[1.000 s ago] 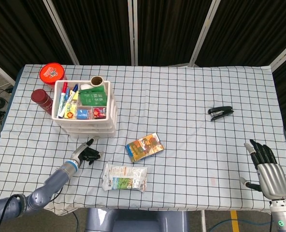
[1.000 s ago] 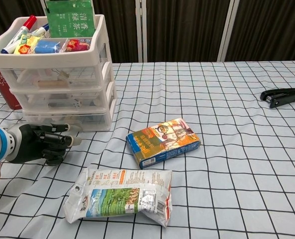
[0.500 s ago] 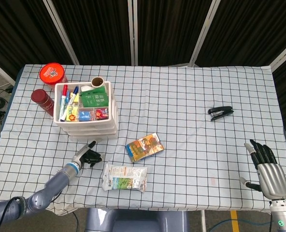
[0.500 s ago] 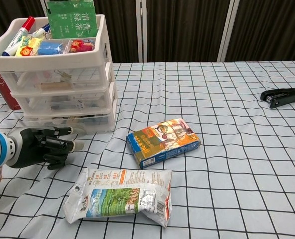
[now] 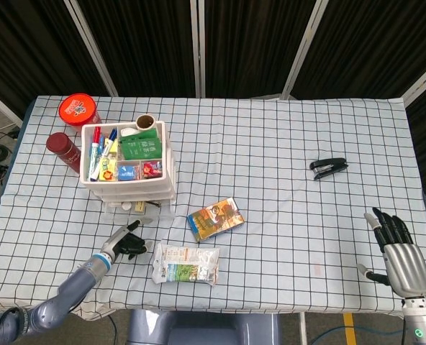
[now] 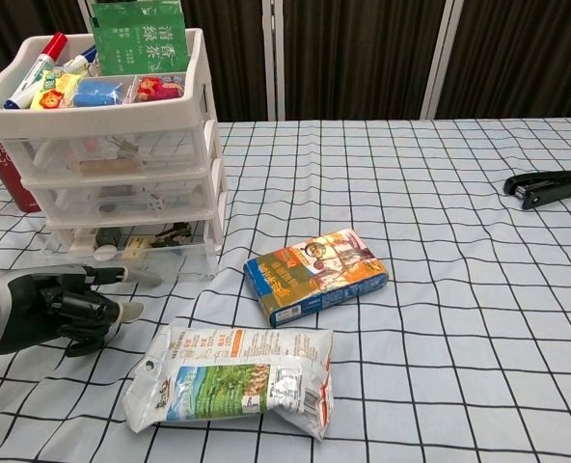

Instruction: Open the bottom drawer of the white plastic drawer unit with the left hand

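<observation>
The white plastic drawer unit stands at the table's back left, its top tray full of pens and packets. Its clear bottom drawer is pulled partway out, showing small items inside. My left hand lies low on the cloth just in front of it, fingers curled, one fingertip hooked on the drawer's front lip. My right hand hovers at the front right edge, fingers apart and holding nothing.
A snack bag lies just right of my left hand, and a colourful box beyond it. A black stapler sits far right. A red canister and red bottle stand behind the unit.
My left hand has drawn back toward the table's front edge, and the bottom drawer has slid out with it. The right hand has not moved.
</observation>
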`<state>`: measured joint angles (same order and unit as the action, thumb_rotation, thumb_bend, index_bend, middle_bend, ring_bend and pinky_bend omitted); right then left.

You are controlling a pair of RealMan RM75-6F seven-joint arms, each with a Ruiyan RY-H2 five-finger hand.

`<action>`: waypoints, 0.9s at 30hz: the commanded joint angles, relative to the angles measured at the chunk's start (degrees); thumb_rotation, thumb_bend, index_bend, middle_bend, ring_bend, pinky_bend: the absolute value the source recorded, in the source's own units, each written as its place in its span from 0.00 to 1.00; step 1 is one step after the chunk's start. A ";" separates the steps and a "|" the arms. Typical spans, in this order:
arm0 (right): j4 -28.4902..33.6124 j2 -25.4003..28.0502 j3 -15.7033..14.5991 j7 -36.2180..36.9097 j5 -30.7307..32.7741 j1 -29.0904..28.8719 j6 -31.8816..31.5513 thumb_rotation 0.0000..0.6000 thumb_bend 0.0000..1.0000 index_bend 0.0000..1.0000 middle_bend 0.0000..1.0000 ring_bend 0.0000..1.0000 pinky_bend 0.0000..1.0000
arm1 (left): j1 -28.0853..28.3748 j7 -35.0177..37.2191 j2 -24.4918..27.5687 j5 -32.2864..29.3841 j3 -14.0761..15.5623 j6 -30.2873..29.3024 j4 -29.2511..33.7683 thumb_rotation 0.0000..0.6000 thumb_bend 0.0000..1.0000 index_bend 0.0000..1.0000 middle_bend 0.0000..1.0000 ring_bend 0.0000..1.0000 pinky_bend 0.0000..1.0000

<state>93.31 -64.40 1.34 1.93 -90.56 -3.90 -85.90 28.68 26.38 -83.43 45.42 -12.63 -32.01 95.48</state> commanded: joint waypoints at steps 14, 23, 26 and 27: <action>0.17 0.11 -0.08 0.08 -0.19 0.19 -0.33 1.00 0.03 0.00 0.00 0.00 0.00 | -8.80 -9.44 3.50 20.79 8.66 -16.22 5.94 1.00 0.47 0.16 0.93 0.95 0.81; 0.25 0.05 -0.11 -0.20 -0.04 0.12 -0.01 1.00 0.03 0.00 0.00 0.00 0.00 | -12.64 -30.63 -0.27 26.65 9.57 -35.24 5.06 1.00 0.48 0.14 0.93 0.95 0.81; 0.27 0.12 -0.06 -0.09 0.08 0.15 -0.05 1.00 0.03 0.00 0.00 0.00 0.00 | -12.61 -34.63 -0.26 25.83 8.47 -37.37 5.34 1.00 0.48 0.14 0.93 0.95 0.81; 0.30 0.15 -0.04 -0.05 0.12 0.15 -0.03 1.00 0.03 0.00 0.00 0.00 0.00 | -12.39 -37.16 -0.24 24.70 7.73 -38.09 5.46 1.00 0.48 0.13 0.93 0.95 0.81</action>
<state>93.61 -64.25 1.29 1.88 -90.44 -3.76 -85.92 16.78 -6.42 -83.02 70.81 -3.80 -67.66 100.73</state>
